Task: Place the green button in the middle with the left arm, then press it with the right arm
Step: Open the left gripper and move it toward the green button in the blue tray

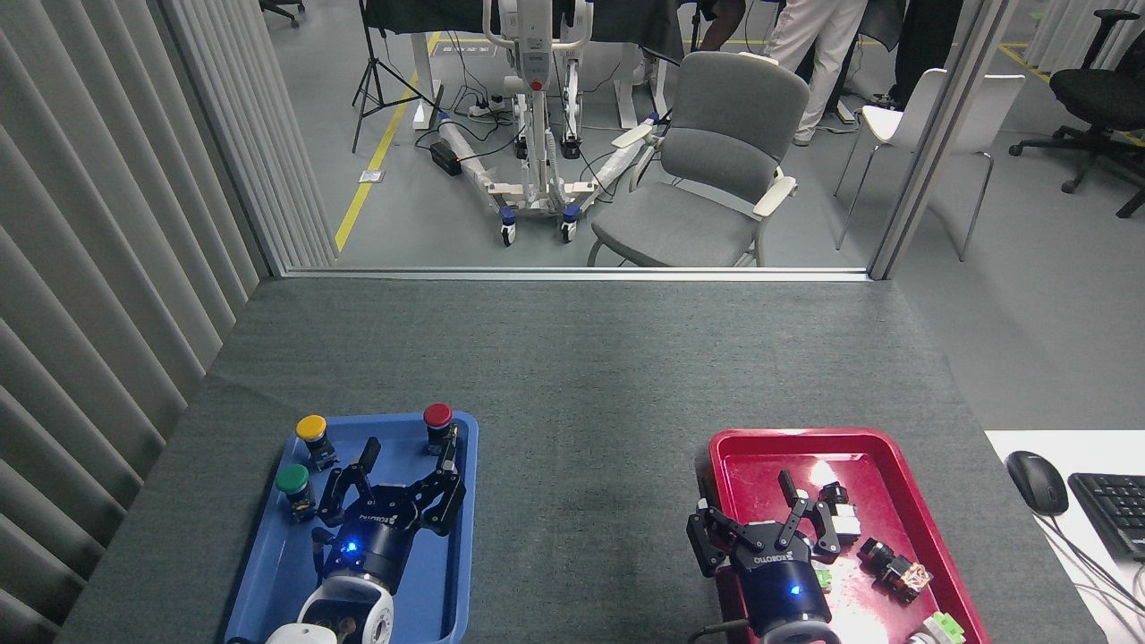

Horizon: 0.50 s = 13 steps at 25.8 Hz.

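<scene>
Left gripper (pixel 407 458) over blue tray (pixel 465 501), fingers spread apart, nothing between them. Green button (pixel 292 485) stands upright in the tray at about 9 o'clock from that gripper, just beside its left finger, not grasped. Right gripper (pixel 745 505) hangs over red tray (pixel 903 501), fingers also apart, empty.

Risk, as I judge it: the open fingers are aimed between the buttons, so closing from here would miss green. Swinging toward it could tip it or clip the yellow button (pixel 312 433) at 12 o'clock from green, very near. Red button (pixel 437 420) sits by the right finger and could get knocked too.

Middle (pixel 590 447) of the grey cover is bare. Small black parts lie in the red tray near the right gripper. Mouse (pixel 1037 481) at 3 o'clock, well apart.
</scene>
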Available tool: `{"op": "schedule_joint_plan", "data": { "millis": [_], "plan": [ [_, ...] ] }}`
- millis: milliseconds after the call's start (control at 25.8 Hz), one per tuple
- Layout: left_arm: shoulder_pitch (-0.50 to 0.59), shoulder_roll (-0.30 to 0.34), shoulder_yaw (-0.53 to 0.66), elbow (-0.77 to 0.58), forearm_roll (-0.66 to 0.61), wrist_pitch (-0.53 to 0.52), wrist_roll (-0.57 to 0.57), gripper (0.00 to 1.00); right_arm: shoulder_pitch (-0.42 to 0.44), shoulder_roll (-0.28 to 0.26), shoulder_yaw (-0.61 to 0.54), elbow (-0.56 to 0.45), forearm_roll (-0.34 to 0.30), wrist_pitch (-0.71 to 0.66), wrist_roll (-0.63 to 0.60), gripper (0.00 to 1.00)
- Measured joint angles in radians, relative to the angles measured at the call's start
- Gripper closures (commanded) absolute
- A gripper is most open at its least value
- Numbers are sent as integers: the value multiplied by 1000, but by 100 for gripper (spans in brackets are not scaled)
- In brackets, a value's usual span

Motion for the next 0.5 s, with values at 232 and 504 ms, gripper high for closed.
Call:
{"op": "schedule_joint_plan", "data": {
  "millis": [232, 504],
  "plan": [
    [5, -5, -2, 6, 23, 147, 0, 0, 4, 3, 2, -1, 0, 2, 4, 1],
    [13, -7, -3, 1, 24, 182, 0, 0, 10, 2, 4, -2, 1, 0, 5, 1]
  ]
}}
